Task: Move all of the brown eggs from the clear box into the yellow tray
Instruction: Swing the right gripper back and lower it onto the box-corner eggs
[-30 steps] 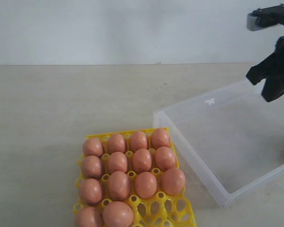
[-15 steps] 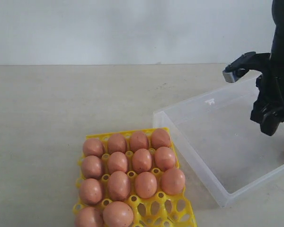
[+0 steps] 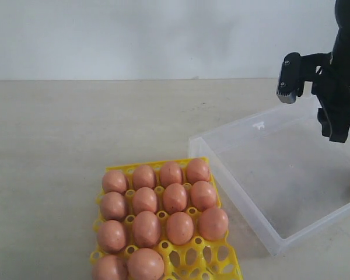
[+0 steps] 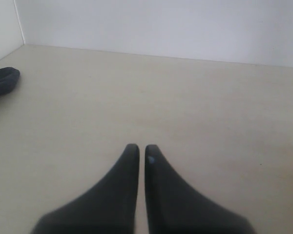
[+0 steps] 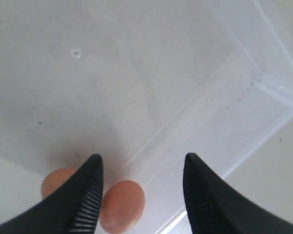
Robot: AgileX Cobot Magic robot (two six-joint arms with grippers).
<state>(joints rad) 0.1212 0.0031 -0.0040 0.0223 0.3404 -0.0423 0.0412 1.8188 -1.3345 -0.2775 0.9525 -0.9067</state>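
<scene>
A pale beige table [image 3: 76, 146] is seen backed by a plain white wall [image 3: 134, 35], and 1 dark rounded object [image 4: 2, 80], too blurred to be identified, is seen lying on it near a wall corner.

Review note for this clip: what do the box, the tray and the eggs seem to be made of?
The box looks like thin colourless plastic: the table shows through its floor and walls, and its edges catch light. The tray looks like moulded yellow plastic, a smooth, slightly shiny lattice. The eggs have matte reddish-brown shells; real or imitation cannot be told.
</scene>
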